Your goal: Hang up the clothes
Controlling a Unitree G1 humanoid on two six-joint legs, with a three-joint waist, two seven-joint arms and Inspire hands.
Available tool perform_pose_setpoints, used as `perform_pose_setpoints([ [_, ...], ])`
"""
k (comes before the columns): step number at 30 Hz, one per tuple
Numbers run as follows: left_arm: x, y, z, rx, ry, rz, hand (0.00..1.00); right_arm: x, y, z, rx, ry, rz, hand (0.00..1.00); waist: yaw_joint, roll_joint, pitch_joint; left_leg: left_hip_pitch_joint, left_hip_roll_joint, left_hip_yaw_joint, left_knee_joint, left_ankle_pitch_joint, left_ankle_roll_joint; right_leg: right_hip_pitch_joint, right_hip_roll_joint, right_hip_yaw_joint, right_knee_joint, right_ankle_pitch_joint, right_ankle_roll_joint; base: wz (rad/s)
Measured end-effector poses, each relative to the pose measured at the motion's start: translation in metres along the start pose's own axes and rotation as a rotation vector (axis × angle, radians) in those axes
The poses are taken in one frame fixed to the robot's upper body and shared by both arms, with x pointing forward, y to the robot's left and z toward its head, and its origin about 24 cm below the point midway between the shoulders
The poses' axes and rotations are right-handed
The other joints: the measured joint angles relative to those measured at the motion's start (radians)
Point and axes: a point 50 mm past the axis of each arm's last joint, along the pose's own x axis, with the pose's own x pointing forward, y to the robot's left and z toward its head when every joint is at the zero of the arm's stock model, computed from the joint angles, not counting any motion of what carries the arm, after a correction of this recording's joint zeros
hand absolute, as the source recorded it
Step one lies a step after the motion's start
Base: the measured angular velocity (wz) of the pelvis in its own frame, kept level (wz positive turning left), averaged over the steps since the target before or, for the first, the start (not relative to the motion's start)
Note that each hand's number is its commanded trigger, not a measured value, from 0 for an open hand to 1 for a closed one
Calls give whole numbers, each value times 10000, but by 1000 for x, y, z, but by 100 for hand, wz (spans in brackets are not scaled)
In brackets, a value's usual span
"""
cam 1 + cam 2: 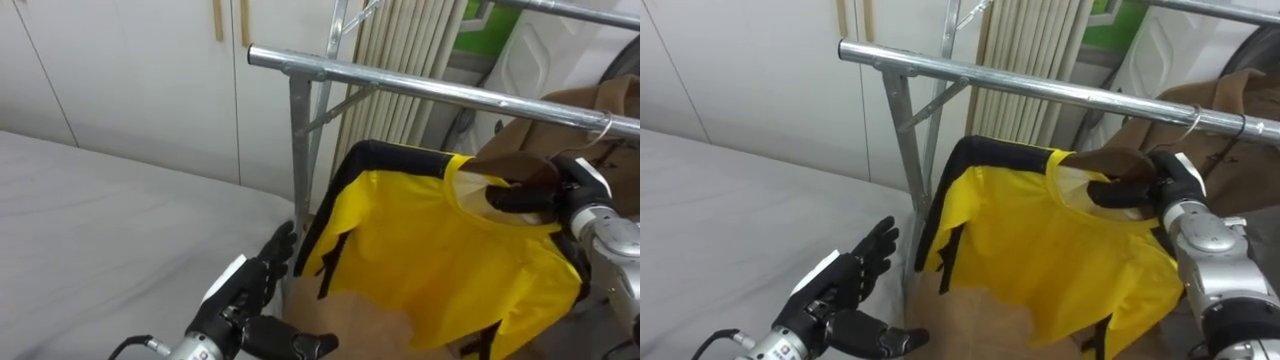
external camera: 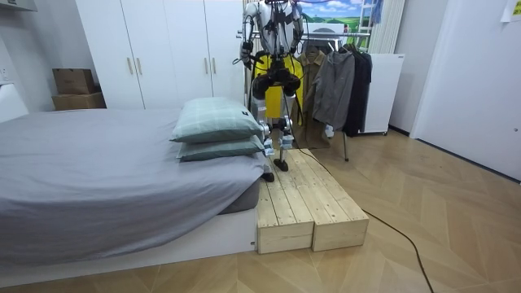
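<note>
Currently yellow shirt [image 1: 440, 250] with black trim sits just below the metal rail [image 1: 420, 85], collar up at 2 o'clock, hem falling toward 7, long axis tilted off vertical. Right hand [image 1: 540, 195] at 3 o'clock, fingers curled tight on the brown hanger at the collar. Left hand [image 1: 250, 290] at 7 o'clock, fingers spread, holding nothing, by the bed [image 1: 100, 220] edge. Brown coat [image 1: 600, 100] on the rail at 2.

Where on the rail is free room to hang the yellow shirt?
The rail is bare from the upright post to the hook by the brown coat; crowded beyond it. The right hand holds the yellow shirt just below.
</note>
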Motion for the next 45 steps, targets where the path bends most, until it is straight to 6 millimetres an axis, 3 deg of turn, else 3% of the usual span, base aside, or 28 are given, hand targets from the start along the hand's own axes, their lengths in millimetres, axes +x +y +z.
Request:
perform_pose_setpoints([
  [6,2,0,3,36,-129,-59,0,0,-3,-3,-53,144,-87,97,7,-19,-44,36,4,0,23,0,0,82,3,-18,-79,4,2,1],
  [7,2,0,3,36,-129,-75,0,0,-3,-3,-55,144,-90,55,5,-19,-44,37,5,0,23,0,0,83,4,-18,-79,4,2,0],
  [8,2,0,3,37,-128,-134,0,0,-4,-3,-58,143,-95,46,4,-18,-44,37,7,1,23,0,0,84,7,-17,-80,4,2,0],
  [9,2,0,3,35,-128,-162,0,0,-4,-3,-61,142,-100,0,3,-18,-44,37,11,1,23,0,0,84,12,-17,-80,4,1,0],
  [45,2,2,2,103,-51,30,0,-1,-7,-5,-67,245,-548,0,12,-17,-39,211,14,90,-85,0,0,188,50,58,-119,3,2,0],
])
